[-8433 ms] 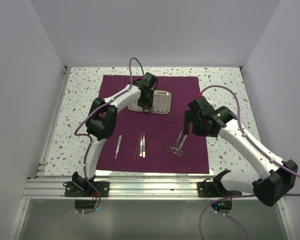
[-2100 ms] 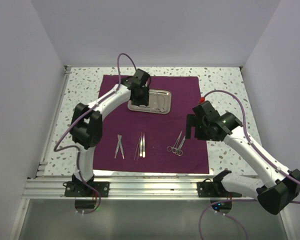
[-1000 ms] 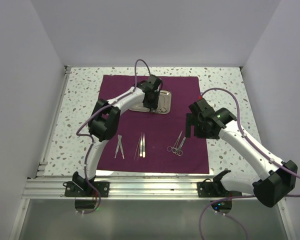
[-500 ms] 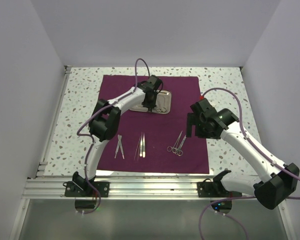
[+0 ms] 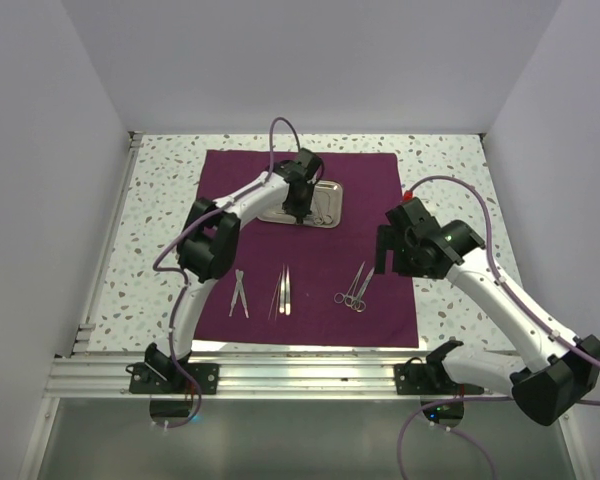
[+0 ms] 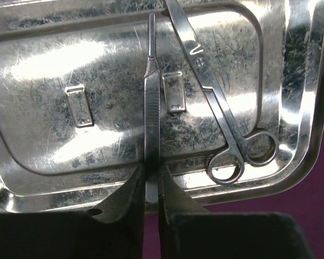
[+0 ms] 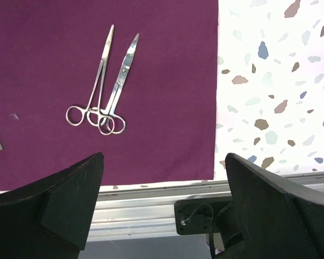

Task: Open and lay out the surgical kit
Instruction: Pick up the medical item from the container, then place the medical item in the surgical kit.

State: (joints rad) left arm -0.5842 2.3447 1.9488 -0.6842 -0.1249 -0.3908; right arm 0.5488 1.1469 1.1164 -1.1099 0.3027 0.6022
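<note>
I work in a robotics lab test cell: plain white panels (image 5: 40,150) box in a speckled tabletop (image 5: 160,230), my arm bases (image 5: 165,375) are bolted to an aluminium extrusion rail (image 5: 300,372) at its near edge, and purple cables (image 5: 272,130) loop off my joints.

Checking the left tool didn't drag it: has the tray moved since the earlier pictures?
No. The tray keeps its spot near the cloth's far edge, though the left tool is shut on an instrument in it.
</note>
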